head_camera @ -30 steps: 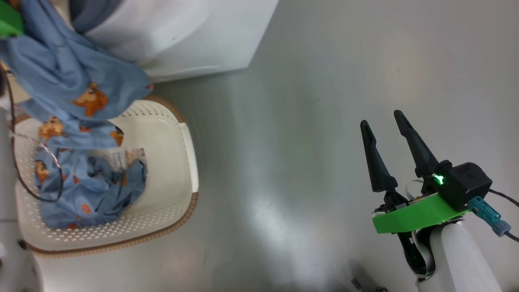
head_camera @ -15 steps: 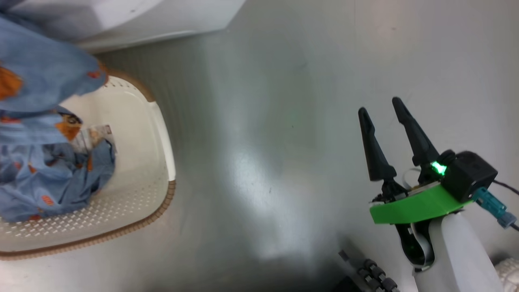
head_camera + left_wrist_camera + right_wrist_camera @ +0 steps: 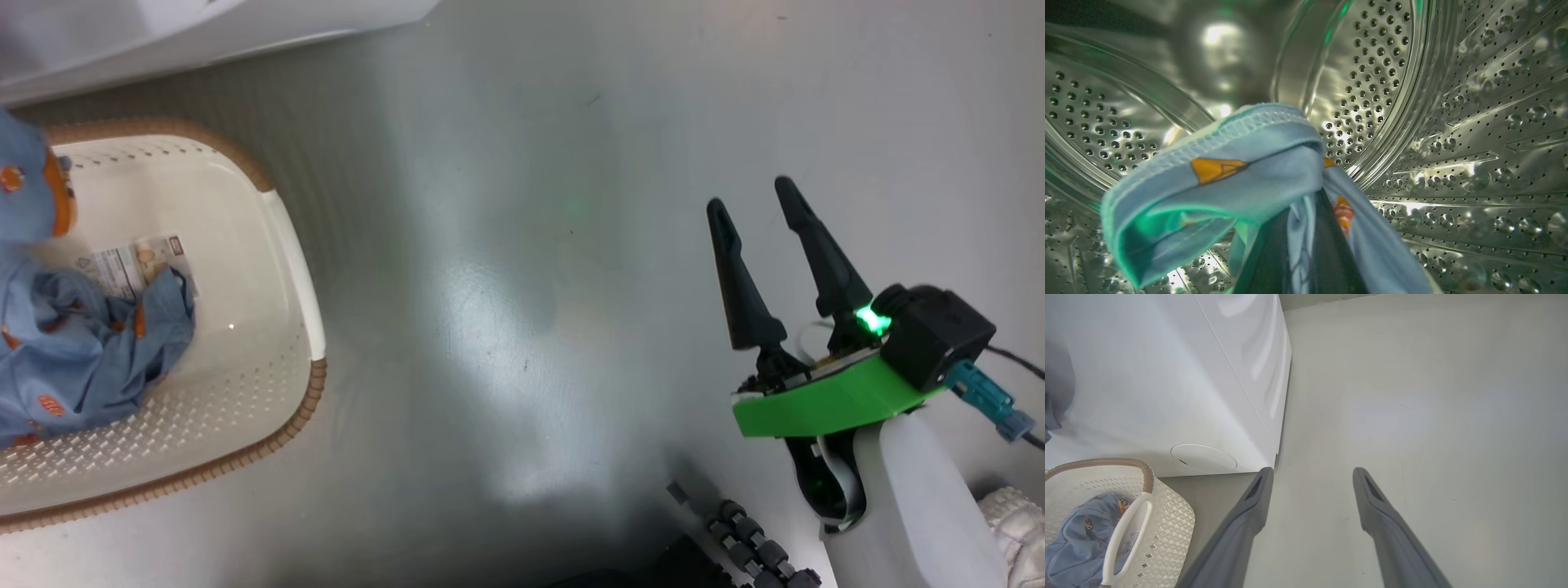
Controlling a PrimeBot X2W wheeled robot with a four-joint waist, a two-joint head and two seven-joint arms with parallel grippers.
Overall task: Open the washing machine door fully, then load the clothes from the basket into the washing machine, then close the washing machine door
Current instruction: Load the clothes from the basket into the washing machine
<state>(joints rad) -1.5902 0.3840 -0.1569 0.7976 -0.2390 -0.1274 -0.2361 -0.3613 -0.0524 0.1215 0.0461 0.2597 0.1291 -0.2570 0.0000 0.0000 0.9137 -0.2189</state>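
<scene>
Inside the perforated steel drum of the washing machine, a light blue garment with orange prints is pinched between the fingers of the left gripper, which are clenched on a fold of it (the cloth drapes over both fingers and hides their tips). The right gripper is held idle over the bare floor, fingers spread wide and grasping nothing. More of the clothes lie bunched at one end of the basket, which stands on the floor just beside the machine's front lower edge. Release into the drum is judged to be the step in hand. A snag is the main risk. Because fabric is wrapped around the fingers, it could be dragged back out as the arm is withdrawn, or left hanging over the opening and trapped once the door is closed. Whether the garment's trailing end is wholly inside cannot be told.
</scene>
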